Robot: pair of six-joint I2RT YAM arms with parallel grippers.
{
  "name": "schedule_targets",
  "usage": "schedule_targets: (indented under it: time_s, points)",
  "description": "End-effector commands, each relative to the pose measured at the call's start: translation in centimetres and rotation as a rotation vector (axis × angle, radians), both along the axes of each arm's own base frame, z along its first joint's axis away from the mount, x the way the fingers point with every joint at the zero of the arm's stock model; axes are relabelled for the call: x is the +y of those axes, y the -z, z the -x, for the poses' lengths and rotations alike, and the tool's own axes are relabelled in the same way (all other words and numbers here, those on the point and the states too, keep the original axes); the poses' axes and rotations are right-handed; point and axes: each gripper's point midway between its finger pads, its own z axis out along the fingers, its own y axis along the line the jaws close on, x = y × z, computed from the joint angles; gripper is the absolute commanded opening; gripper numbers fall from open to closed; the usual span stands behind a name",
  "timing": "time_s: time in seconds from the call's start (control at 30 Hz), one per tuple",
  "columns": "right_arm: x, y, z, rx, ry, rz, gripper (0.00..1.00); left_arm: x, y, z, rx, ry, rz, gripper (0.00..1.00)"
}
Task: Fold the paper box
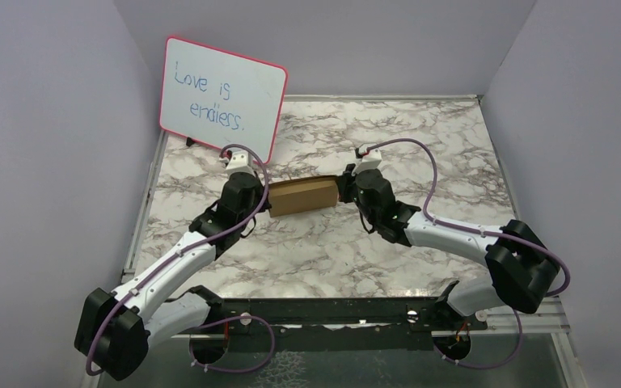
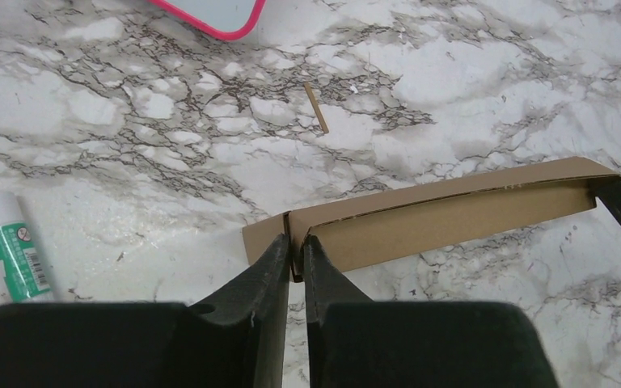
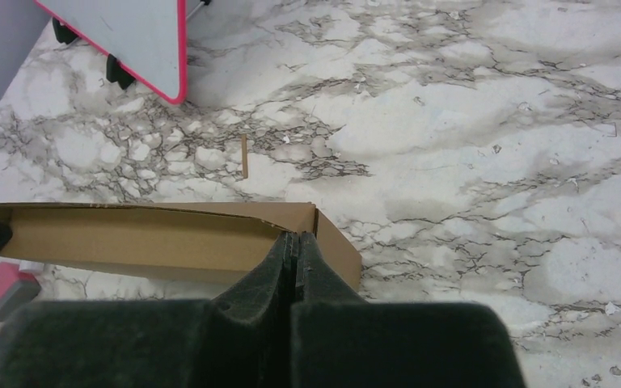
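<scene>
The paper box (image 1: 301, 196) is gripped at opposite ends by the left end effector (image 2: 295, 246) and right end effector (image 3: 295, 242), each closed on a thin cardboard wall.

The top external view looks down from above and behind the arm bases, facing the back wall, far enough to take in the whole marble table (image 1: 315, 259); the left wrist view sits close behind the left gripper (image 2: 297, 242), tilted down toward the table's far side; the right wrist view sits equally near behind the right gripper (image 3: 294, 238), facing likewise; both wrist views share the paper box (image 2: 453, 218), a small stick (image 2: 317, 107) and the whiteboard (image 2: 218, 12).
</scene>
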Motion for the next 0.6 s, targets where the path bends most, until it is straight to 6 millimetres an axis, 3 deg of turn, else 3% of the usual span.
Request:
schedule_targets:
  time_s: [0.0,0.13,0.57]
  points:
    - [-2.0,5.6,1.4,0.121,0.011,0.151,0.01,-0.1,2.9,2.8,0.116,0.048,-0.004,0.15]
    - [-2.1,5.7,1.4,0.118,0.018,0.16,0.01,-0.1,1.6,2.8,0.08,0.042,0.047,0.28]
    - [-1.9,5.2,1.0,0.112,0.022,0.155,0.01,-0.7,-2.6,3.4,0.0,0.079,0.198,0.53]
